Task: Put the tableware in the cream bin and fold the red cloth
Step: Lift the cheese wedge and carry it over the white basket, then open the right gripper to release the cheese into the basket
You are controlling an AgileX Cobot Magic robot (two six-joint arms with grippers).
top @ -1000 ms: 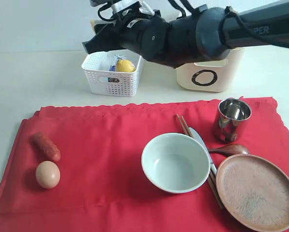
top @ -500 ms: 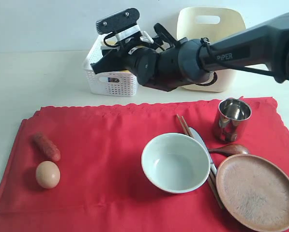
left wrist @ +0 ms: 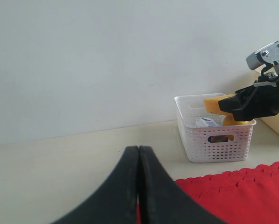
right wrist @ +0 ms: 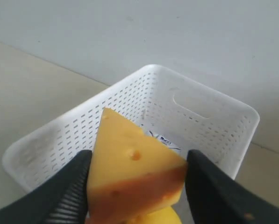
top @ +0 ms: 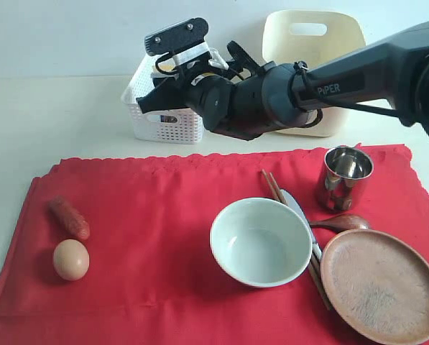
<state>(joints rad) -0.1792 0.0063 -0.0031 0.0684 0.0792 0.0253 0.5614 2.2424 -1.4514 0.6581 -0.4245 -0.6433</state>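
While clamping waxy cheese wedge (right wrist: 132, 175), right hand (right wrist: 139, 196), perforated white basket (right wrist: 214, 116)

Glossy ceramic bowl (top: 261, 242), shiny steel cup (top: 343, 177), matt brown plate (top: 381, 284), perforated white plastic basket (top: 164, 115).

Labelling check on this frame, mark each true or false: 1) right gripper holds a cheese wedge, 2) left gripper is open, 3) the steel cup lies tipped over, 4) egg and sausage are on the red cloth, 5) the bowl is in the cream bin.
1) True: the right gripper is clamped on the cheese wedge above the white basket.
2) False: the left gripper is shut.
3) False: the steel cup stands upright.
4) True: egg and sausage sit on the red cloth.
5) False: the bowl is on the cloth; the cream bin is behind.
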